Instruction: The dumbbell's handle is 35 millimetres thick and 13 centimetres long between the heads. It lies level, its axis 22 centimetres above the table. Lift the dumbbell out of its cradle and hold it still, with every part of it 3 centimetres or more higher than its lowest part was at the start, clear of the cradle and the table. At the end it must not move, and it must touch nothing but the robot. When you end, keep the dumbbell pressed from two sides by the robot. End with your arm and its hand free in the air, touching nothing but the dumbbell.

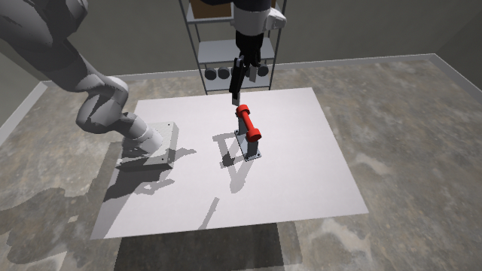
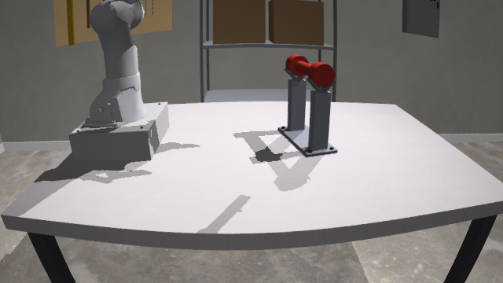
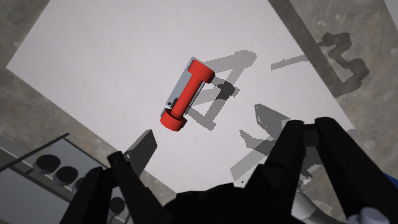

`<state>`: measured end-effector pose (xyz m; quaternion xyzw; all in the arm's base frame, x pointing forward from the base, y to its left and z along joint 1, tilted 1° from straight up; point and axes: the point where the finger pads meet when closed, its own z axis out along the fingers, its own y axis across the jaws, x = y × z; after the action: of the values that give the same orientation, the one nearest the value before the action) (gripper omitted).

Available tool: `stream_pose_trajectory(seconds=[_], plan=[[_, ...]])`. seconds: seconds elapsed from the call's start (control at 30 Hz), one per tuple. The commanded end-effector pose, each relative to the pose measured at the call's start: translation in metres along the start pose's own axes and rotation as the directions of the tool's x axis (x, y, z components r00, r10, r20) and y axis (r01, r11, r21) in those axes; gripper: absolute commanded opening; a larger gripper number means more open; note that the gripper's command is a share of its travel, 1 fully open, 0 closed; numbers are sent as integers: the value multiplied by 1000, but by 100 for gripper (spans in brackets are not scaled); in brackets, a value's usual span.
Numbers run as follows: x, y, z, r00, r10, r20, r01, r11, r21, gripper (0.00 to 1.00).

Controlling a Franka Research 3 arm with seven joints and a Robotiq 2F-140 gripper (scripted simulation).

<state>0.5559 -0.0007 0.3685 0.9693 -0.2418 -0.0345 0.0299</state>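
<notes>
Bright, even light falls from the upper right. Hard, jagged-edged shadows stretch left across the white bench [image 2: 373, 157]. The exterior view bows its edges.

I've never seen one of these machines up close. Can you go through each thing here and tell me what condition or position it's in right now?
Dumbbell: red, lying level in its cradle, not yet lifted.
Cradle: two upright posts on a base plate, standing on the table, carrying the dumbbell.
Gripper: open, holding nothing, hanging in the air above the dumbbell's far end.
Table: white top, bearing the cradle and the arm's base.
Shelf rack: upright behind the table, holding brown boxes.
</notes>
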Motion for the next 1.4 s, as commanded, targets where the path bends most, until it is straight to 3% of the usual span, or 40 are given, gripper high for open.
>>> stream_pose_trajectory(seconds=[0.0, 0.07, 0.1, 0.2, 0.23, 0.37, 0.4, 0.5, 0.53, 0.67, 0.7, 0.8, 0.87, 0.93, 1.0, 1.23, 1.27, 1.3, 1.37], plan=[[13, 2, 29, 968, -250, 2, 249, 967, -44, 100], [13, 2, 29, 968, -250, 2, 249, 967, -44, 100], [15, 2, 46, 941, -339, 21, 339, 939, -54, 100], [15, 2, 46, 931, -365, 22, 366, 929, -56, 100], [16, 1, 62, 900, -434, 42, 436, 898, -61, 100], [16, 1, 62, 878, -476, 43, 478, 876, -61, 100], [17, 1, 77, 837, -543, 61, 546, 835, -62, 100], [17, 1, 77, 813, -579, 62, 582, 811, -59, 100], [18, 0, 91, 777, -625, 77, 629, 775, -58, 100], [18, 0, 91, 736, -673, 79, 677, 734, -52, 100], [18, -1, 104, 690, -718, 91, 723, 689, -47, 100], [18, -1, 104, 649, -755, 92, 761, 648, -41, 100], [17, -3, 115, 591, -800, 100, 806, 591, -33, 100], [17, -3, 115, 591, -800, 100, 806, 591, -33, 100], [17, -4, 124, 511, -853, 105, 859, 512, -21, 100], [16, -6, 133, 352, -931, 100, 935, 353, 0, 100], [16, -6, 133, 352, -931, 100, 935, 353, 0, 100], [15, -8, 139, 300, -949, 100, 953, 302, 7, 100], [15, -8, 139, 251, -963, 95, 967, 253, 12, 100]])
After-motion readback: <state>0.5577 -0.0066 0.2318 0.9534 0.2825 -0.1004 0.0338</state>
